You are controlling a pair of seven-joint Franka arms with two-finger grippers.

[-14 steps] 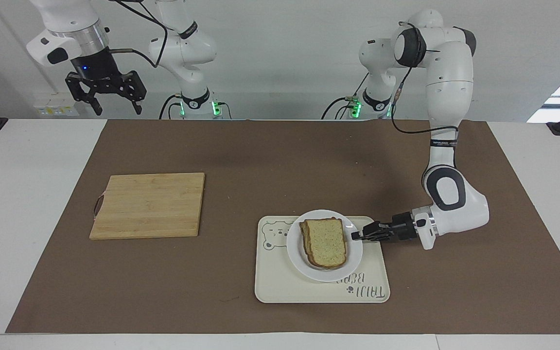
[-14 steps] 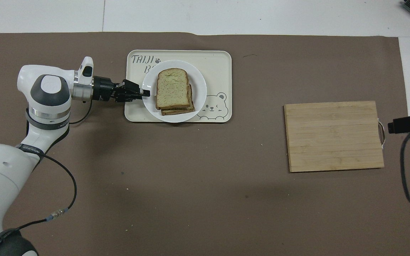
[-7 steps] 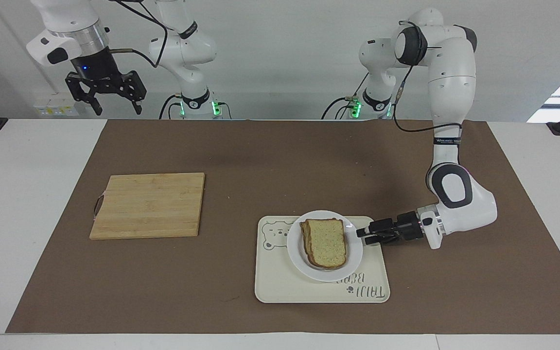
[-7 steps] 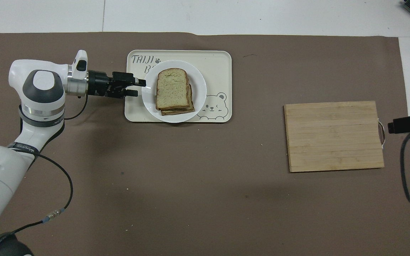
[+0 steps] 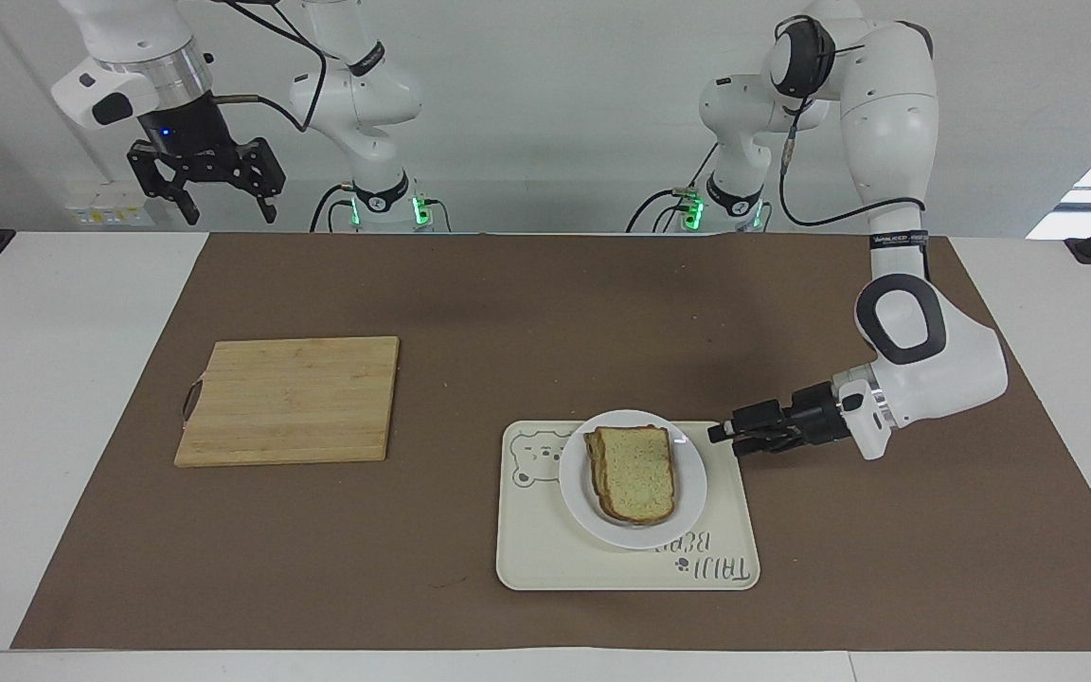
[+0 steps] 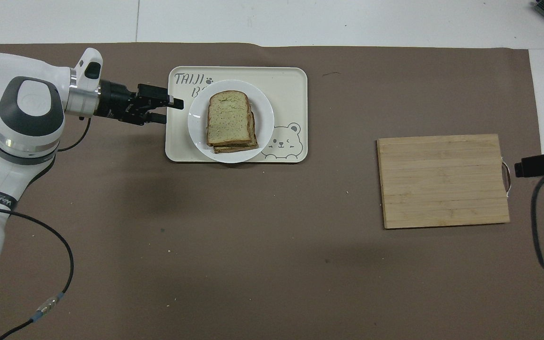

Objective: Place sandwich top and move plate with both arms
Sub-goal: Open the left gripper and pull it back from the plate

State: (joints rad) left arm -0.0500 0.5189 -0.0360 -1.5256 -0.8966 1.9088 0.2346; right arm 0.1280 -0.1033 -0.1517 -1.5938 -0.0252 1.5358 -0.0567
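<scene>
Since the sandwich top sits stacked on the plate on the tray, basically done imo; left gripper & right gripper both open, empty.

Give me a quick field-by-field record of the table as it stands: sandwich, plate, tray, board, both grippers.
sandwich top: lying on the stacked slices on the plate
plate: on the cream tray, toward the left arm's end
cutting board: bare, toward the right arm's end
left gripper: open, raised at the tray's edge, clear of the plate
right gripper: open, raised, waiting near its base
</scene>
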